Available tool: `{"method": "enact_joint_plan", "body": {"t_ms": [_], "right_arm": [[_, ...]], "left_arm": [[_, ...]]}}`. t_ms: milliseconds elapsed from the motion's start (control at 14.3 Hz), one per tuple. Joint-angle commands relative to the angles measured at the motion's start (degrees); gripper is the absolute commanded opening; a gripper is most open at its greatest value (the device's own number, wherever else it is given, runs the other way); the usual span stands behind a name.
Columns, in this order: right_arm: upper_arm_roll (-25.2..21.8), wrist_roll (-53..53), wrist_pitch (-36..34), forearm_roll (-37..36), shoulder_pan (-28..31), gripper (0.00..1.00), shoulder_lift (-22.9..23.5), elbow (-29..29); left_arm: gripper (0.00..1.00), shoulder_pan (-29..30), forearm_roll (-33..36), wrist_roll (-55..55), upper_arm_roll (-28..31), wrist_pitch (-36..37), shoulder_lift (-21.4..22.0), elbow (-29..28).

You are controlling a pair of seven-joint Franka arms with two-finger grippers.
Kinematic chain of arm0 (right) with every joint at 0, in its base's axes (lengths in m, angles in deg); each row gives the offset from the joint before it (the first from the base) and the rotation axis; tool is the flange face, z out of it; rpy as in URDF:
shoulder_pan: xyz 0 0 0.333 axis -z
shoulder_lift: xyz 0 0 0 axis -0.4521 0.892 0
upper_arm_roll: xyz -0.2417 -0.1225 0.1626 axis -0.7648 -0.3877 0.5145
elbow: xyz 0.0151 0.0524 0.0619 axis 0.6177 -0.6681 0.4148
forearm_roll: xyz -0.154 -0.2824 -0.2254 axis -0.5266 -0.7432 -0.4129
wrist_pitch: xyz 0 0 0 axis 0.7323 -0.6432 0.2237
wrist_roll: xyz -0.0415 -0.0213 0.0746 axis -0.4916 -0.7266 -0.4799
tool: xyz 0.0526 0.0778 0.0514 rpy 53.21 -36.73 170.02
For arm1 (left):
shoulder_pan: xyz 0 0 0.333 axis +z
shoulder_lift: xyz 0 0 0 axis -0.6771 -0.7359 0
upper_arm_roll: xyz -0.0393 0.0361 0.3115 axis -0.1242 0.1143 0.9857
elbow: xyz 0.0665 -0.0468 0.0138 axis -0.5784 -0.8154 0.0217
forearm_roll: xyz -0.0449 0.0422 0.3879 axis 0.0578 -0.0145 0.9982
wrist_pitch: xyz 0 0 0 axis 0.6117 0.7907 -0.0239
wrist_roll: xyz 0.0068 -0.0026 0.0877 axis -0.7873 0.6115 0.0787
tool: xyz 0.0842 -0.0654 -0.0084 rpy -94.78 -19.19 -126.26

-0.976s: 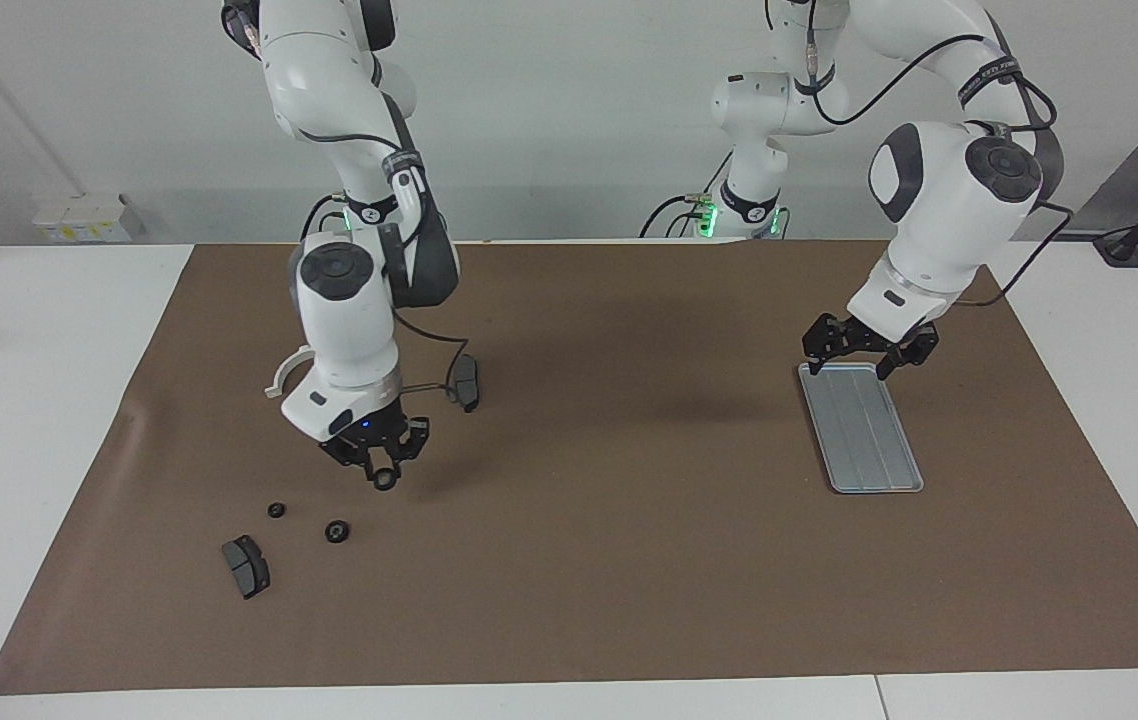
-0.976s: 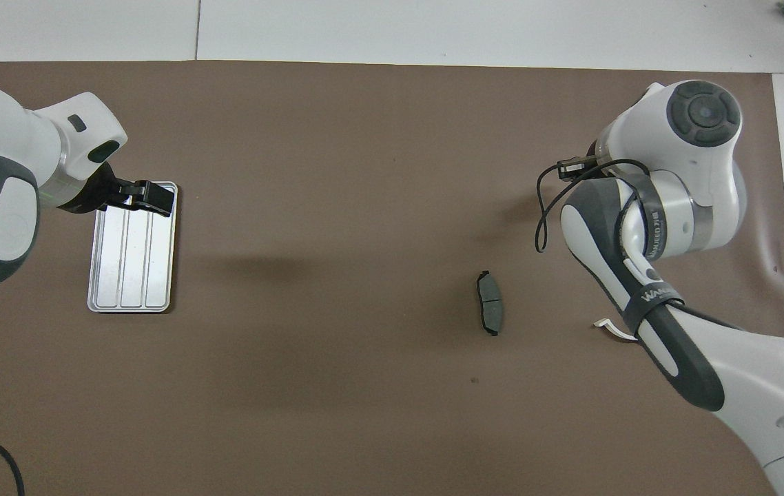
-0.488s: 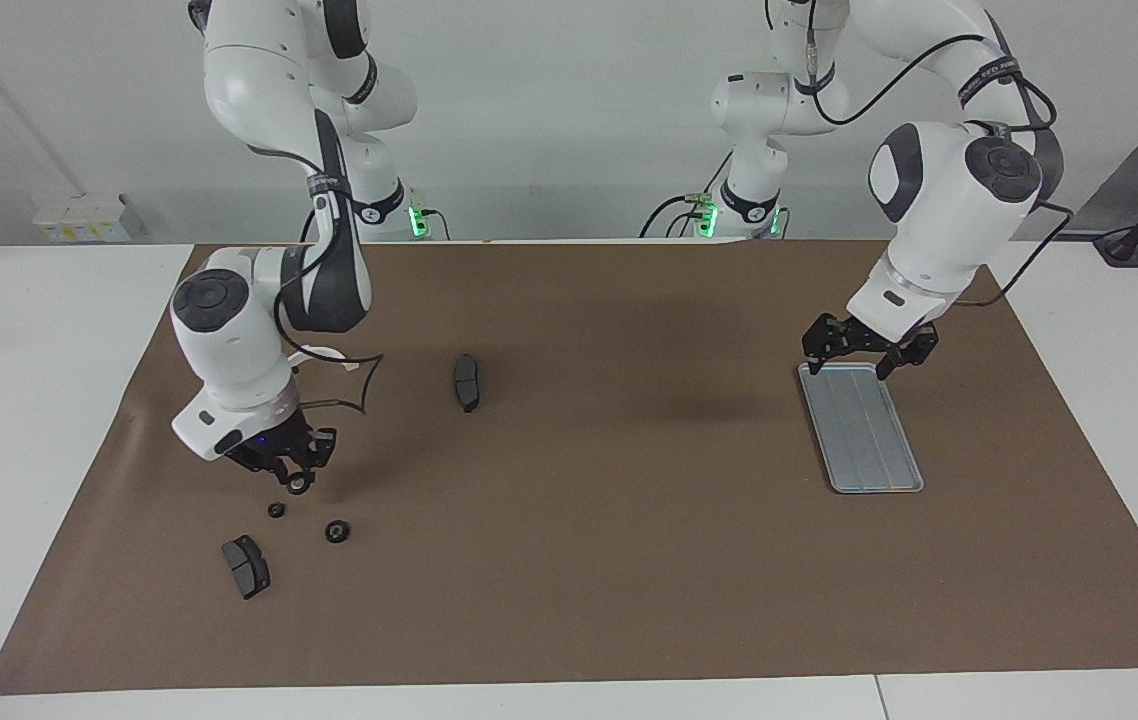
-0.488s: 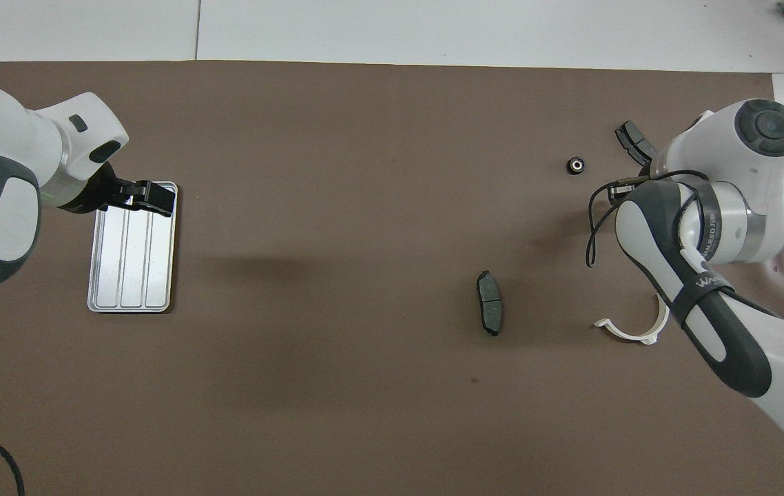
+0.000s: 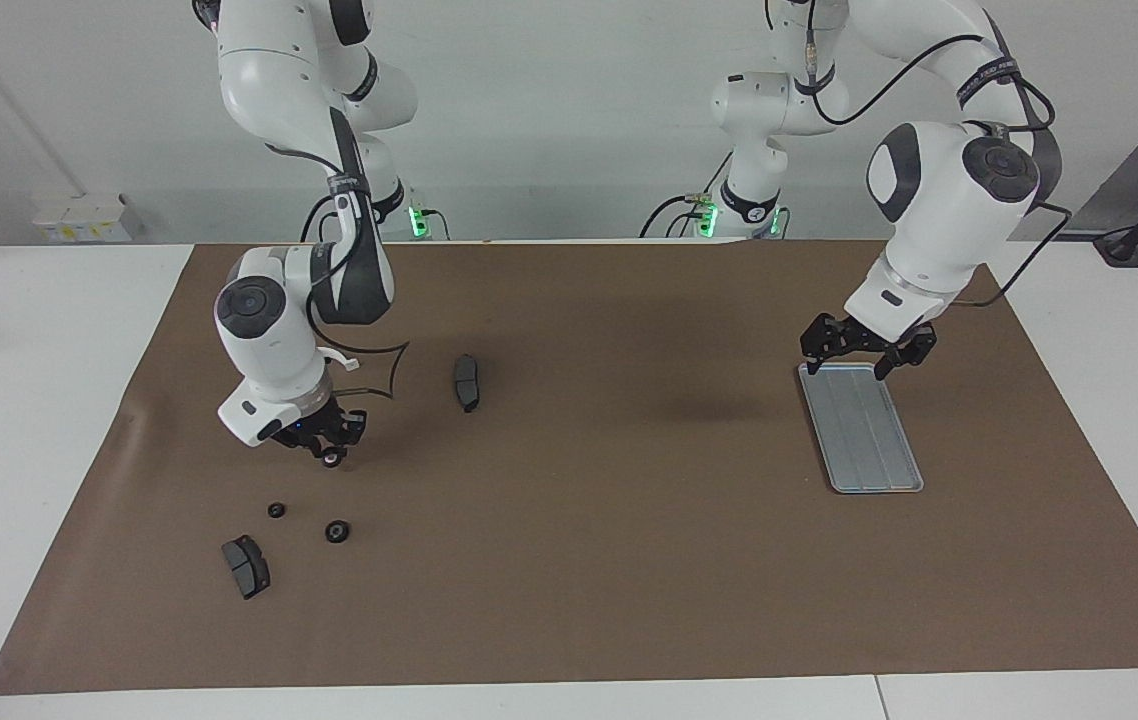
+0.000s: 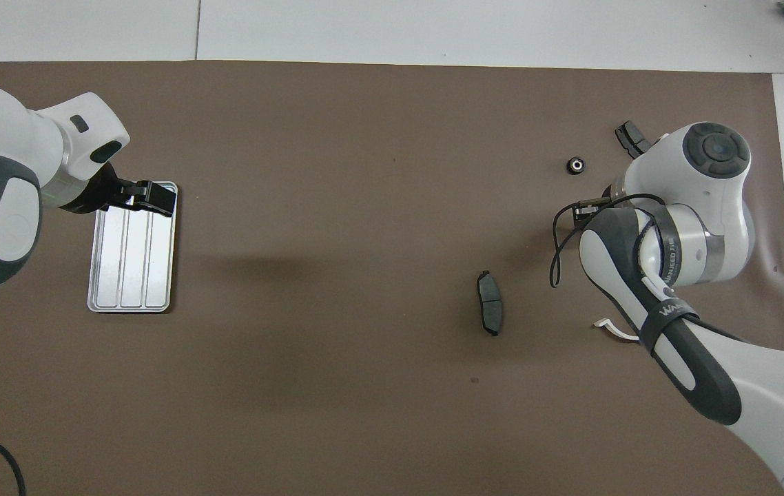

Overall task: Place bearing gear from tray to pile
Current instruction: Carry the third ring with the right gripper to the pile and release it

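The silver-grey tray (image 5: pixel 864 430) lies toward the left arm's end of the brown mat and holds nothing; it also shows in the overhead view (image 6: pixel 131 262). My left gripper (image 5: pixel 867 348) hangs open high over the tray's end nearest the robots. My right gripper (image 5: pixel 332 452) is opening around a small black bearing gear (image 5: pixel 332 460) just above the mat, close to the pile. The pile is two black gears on the mat, one (image 5: pixel 276 510) and another (image 5: pixel 336 531). In the overhead view one pile gear (image 6: pixel 576 164) shows; the right gripper is hidden under its own wrist.
A dark grey brake pad (image 5: pixel 246 566) lies beside the pile, farther from the robots. A second brake pad (image 5: pixel 466 382) lies nearer the mat's middle. The white table top borders the mat at both ends.
My right gripper carried the gear a little toward the robots, close to the pile, and lowered it. The left arm has not moved.
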Motion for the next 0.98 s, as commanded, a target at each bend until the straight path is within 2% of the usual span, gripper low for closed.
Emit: {"method": "enact_joint_plan", "body": {"t_ms": [0,139,279,558,906], "right_arm": [[0.1,-2.1,0.2,0.5,-0.7,1.0,-1.9,-1.2],[0.2,-2.0,-1.3,0.5,-0.7,1.0,-3.7,-0.5],[0.2,-1.7,-4.4,0.5,-0.6,1.0,-6.5,0.3],[0.2,-1.4,-11.2,0.5,-0.1,1.0,-11.9,2.4],[-0.4,-1.2,-17.2,1.4,1.9,1.0,-19.4,2.8]], "left_arm": [[1.0,-0.6,1.1,-0.5,0.5,-0.1,1.3,-1.0],[1.0,-0.5,1.1,-0.7,0.6,0.6,1.7,-0.8],[1.0,-0.2,1.0,-0.7,0.5,1.6,3.9,-0.7],[1.0,0.1,1.0,-0.9,0.5,6.0,8.3,-0.2],[1.0,0.1,1.1,-0.8,0.4,11.9,11.4,1.0]]}}
